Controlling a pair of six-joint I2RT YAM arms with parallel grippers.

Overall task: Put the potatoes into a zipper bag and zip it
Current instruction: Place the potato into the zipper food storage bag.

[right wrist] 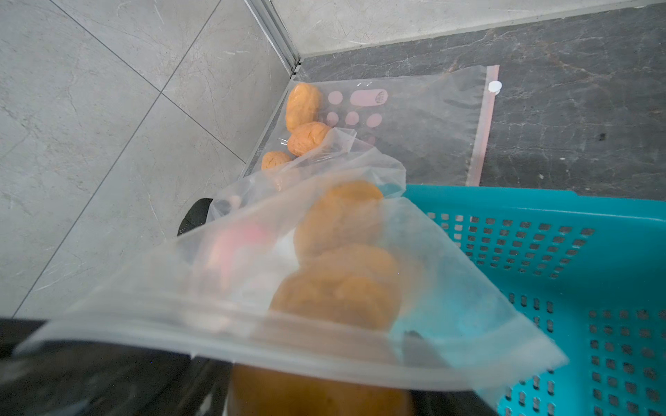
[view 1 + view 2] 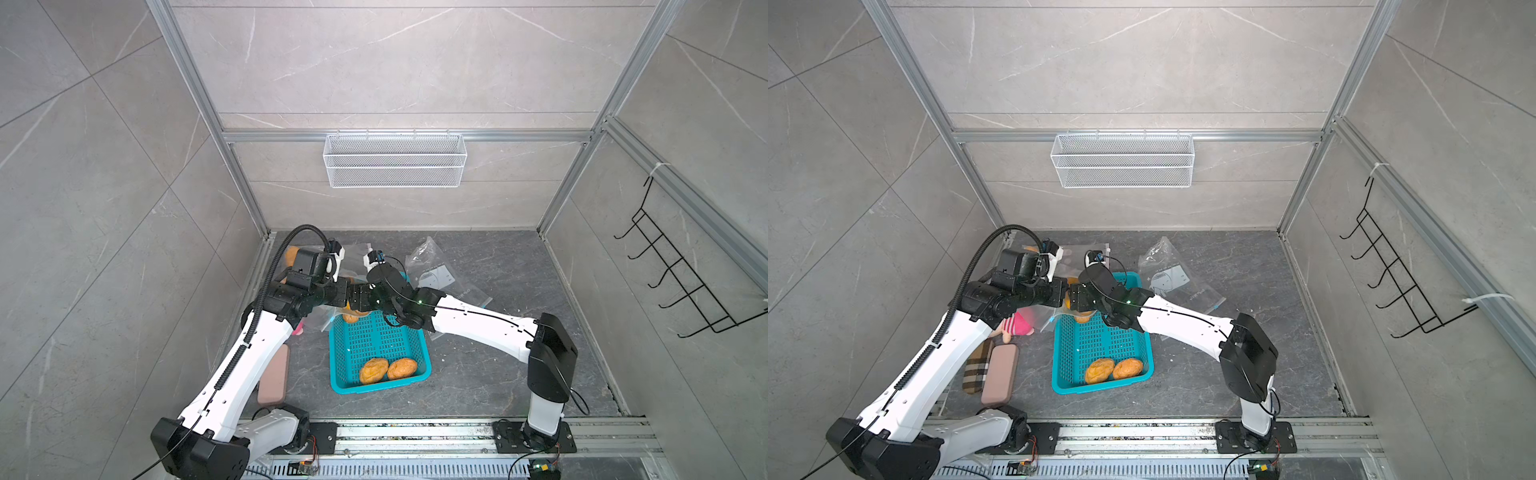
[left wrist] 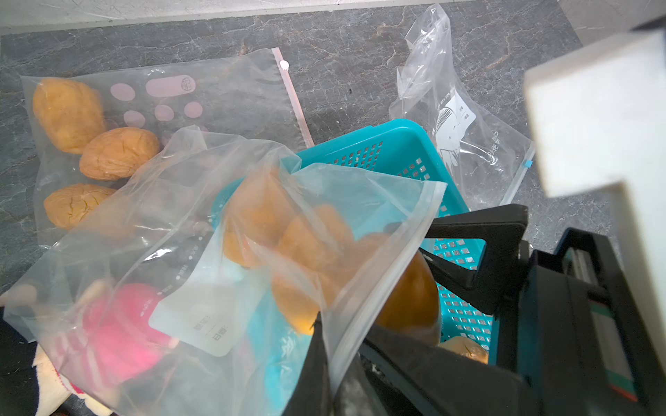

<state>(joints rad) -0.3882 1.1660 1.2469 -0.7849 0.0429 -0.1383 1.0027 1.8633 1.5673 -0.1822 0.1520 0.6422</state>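
Note:
My left gripper (image 3: 333,345) is shut on the rim of a clear zipper bag (image 3: 180,252), which hangs open over the far end of the teal basket (image 2: 374,388). Several potatoes (image 3: 306,245) show through its film. My right gripper (image 3: 400,284) is at the bag's mouth with one potato (image 1: 317,392) between its fingers, touching both. Two more potatoes (image 2: 374,370) lie at the basket's near end, and another (image 2: 352,318) shows under the arms. A second zipper bag (image 3: 216,93) with a pink strip lies flat behind, holding three potatoes (image 3: 119,153).
An empty crumpled clear bag (image 2: 440,270) lies right of the basket. A pink toy (image 2: 1019,324), a plaid case (image 2: 978,370) and a brown case (image 2: 998,374) lie left of it. A wire basket (image 2: 395,160) hangs on the back wall, a black hook rack (image 2: 681,270) on the right wall.

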